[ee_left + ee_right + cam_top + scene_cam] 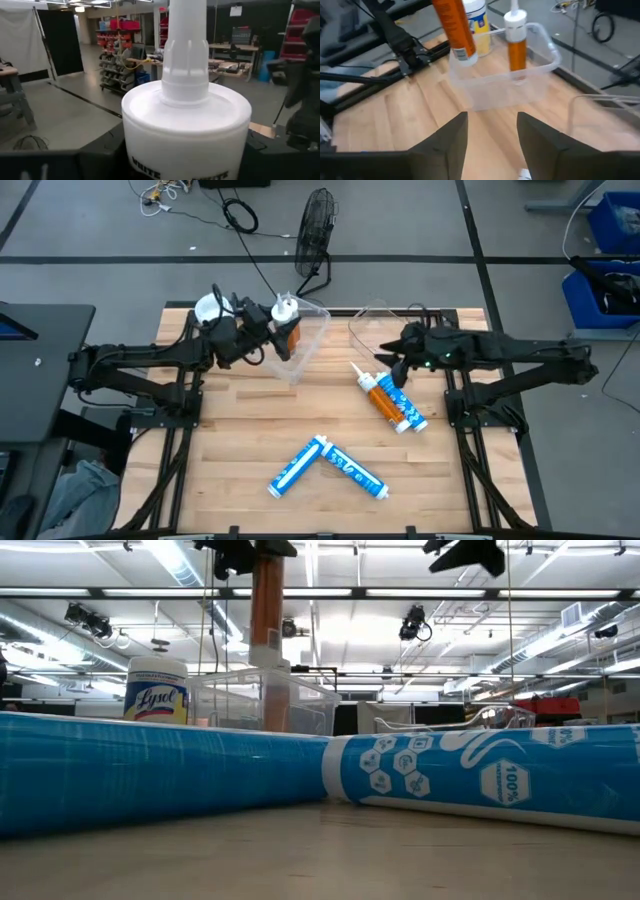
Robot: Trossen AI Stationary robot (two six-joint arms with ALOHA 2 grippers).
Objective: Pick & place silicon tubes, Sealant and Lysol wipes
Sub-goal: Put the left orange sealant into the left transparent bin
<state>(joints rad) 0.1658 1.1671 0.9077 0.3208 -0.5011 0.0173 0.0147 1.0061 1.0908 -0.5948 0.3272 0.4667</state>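
Note:
My left gripper (258, 322) is shut on an orange sealant tube (291, 332), which hangs upright over a clear plastic bin (305, 345) at the table's far left. A second orange tube (517, 50) stands in that bin, nozzle up. The yellow Lysol wipes canister (157, 690) with its white lid (208, 307) stands to the left of the bin. My right gripper (492, 140) is open and empty, raised above the table's right half (393, 365). Just near of it lie an orange tube (378, 395) and a blue-white tube (405, 412). My left gripper holds the orange tube near its nozzle end, coming at it level from the table's left. The tube's white shoulder (185, 115) fills the left wrist view. The tube hangs upright, nozzle (186, 30) up, its lower end (465, 59) at about the bin's rim.
Two blue-white tubes (300, 463) (355, 470) lie in a V near the table's front edge and fill the low view (150, 775). A second clear bin (375, 320) stands at the far middle. A fan (315, 230) stands beyond the far edge.

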